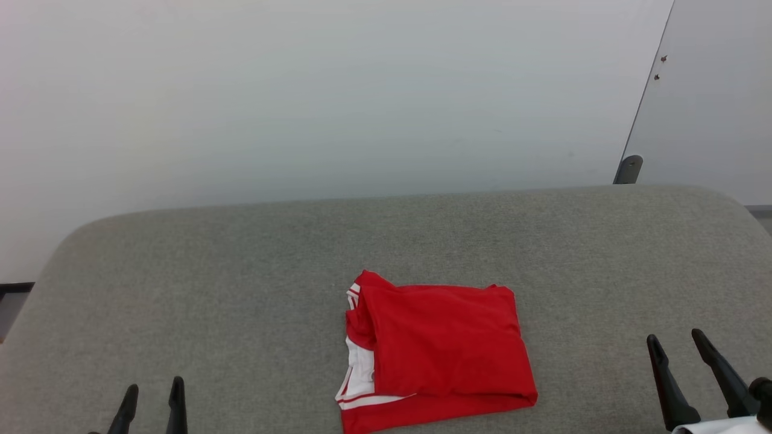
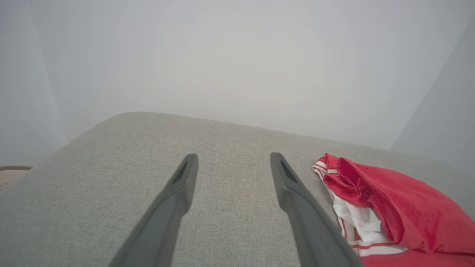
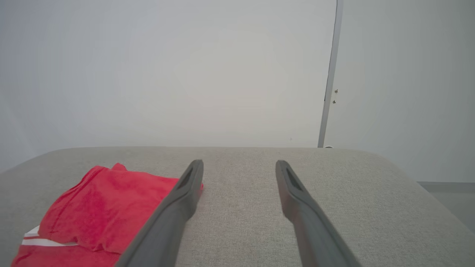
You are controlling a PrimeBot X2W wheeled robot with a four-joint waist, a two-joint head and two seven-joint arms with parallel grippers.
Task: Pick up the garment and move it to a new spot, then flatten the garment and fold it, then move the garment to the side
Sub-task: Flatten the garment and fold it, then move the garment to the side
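Observation:
The garment (image 1: 437,352), a bright red T-shirt with white and striped trim along its left edge, lies folded into a rough rectangle on the grey fabric surface (image 1: 241,271), near its front middle. My left gripper (image 1: 154,392) stands open at the lower left, well apart from the garment, with nothing between its fingers. My right gripper (image 1: 674,340) is open at the lower right, also clear of it. In the left wrist view the garment (image 2: 400,207) lies to the right of the open left gripper (image 2: 233,159). From the right wrist the garment (image 3: 104,207) sits left of the open right gripper (image 3: 239,165).
A pale wall (image 1: 301,90) rises just behind the surface's rounded far edge. A door or panel with a dark edge (image 1: 648,90) stands at the back right. Bare grey fabric lies on both sides of the garment and behind it.

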